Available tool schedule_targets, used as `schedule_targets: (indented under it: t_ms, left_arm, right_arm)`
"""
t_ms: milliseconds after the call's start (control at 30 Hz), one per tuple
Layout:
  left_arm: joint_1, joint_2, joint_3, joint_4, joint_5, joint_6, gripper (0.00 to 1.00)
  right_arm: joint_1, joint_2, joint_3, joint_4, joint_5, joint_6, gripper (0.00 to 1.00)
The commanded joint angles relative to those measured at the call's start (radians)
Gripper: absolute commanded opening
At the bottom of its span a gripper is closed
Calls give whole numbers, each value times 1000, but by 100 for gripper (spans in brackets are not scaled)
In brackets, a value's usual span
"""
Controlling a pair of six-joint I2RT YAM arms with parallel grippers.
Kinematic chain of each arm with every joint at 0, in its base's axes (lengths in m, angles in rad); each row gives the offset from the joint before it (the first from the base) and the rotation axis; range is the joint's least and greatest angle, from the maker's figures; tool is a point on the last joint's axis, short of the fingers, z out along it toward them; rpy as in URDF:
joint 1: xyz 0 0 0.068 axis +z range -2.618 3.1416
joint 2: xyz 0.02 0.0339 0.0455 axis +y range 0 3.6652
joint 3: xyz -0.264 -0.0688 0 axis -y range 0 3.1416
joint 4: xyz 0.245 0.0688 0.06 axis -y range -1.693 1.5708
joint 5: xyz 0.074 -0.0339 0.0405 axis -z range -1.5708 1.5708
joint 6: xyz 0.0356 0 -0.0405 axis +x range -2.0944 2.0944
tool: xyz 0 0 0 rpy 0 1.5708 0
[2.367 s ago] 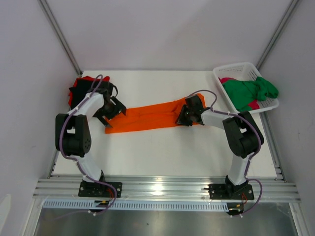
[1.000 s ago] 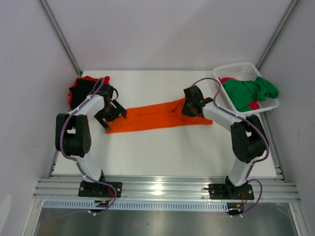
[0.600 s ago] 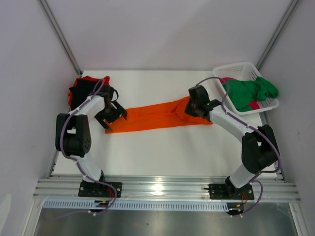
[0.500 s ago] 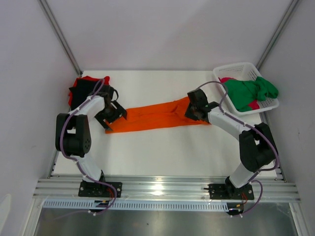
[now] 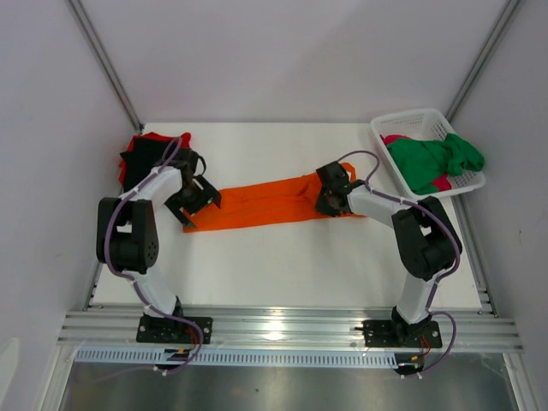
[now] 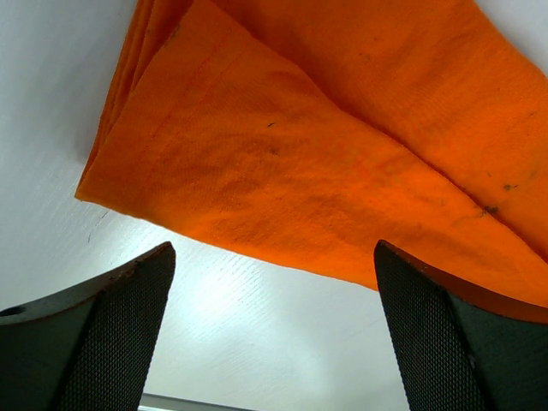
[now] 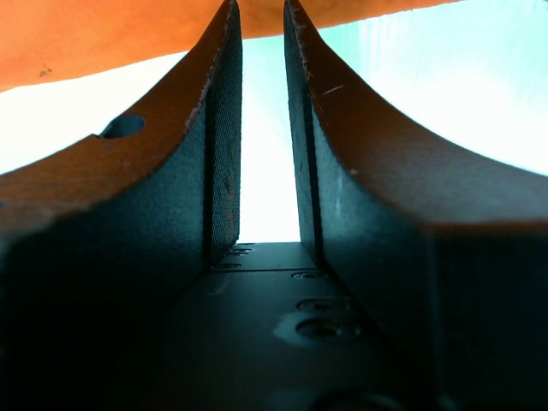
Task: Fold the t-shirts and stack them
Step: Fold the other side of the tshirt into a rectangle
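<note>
An orange t-shirt [image 5: 265, 204] lies folded into a long band across the middle of the table. My left gripper [image 5: 190, 204] hovers over its left end, jaws wide open and empty; the left wrist view shows the cloth's corner [image 6: 325, 145] just beyond the gripper [image 6: 274, 248]. My right gripper [image 5: 324, 204] sits at the band's right end. In the right wrist view its jaws [image 7: 263, 17] stand a narrow gap apart with bare table showing between them, and orange cloth [image 7: 86, 34] lies past the tips. Red [image 5: 154, 139] and black [image 5: 128, 160] t-shirts lie at the back left.
A white lattice basket [image 5: 411, 117] stands at the back right with a green t-shirt [image 5: 432, 163] and a pink one [image 5: 396, 139] in it. Grey walls close in the table on both sides. A metal rail runs along the near edge [image 5: 282, 325].
The right arm stretched out to the right over the shirt's end, then drew back to the left onto it. The left arm and the orange shirt stayed put.
</note>
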Motion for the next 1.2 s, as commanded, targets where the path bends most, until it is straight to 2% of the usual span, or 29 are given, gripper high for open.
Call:
schedule_targets:
  t_ms: [0,833,933,967,1167]
  left_arm:
    - [-6,-31,5,2,9,-5,100]
    - [2,-28,27,-10,7,3,99]
    - [2,-25,27,-7,10,-2,100]
    - [2,-24,24,-7,10,0,99]
    - [2,-21,11,-4,9,0,100]
  right_arm:
    - [7,9,43,28,-2,-5,25]
    - [10,115,116,2,16,-49,25]
    - [7,127,119,5,19,-59,13]
    - [7,130,119,8,18,-62,2]
    - [7,130,127,20,15,-71,0]
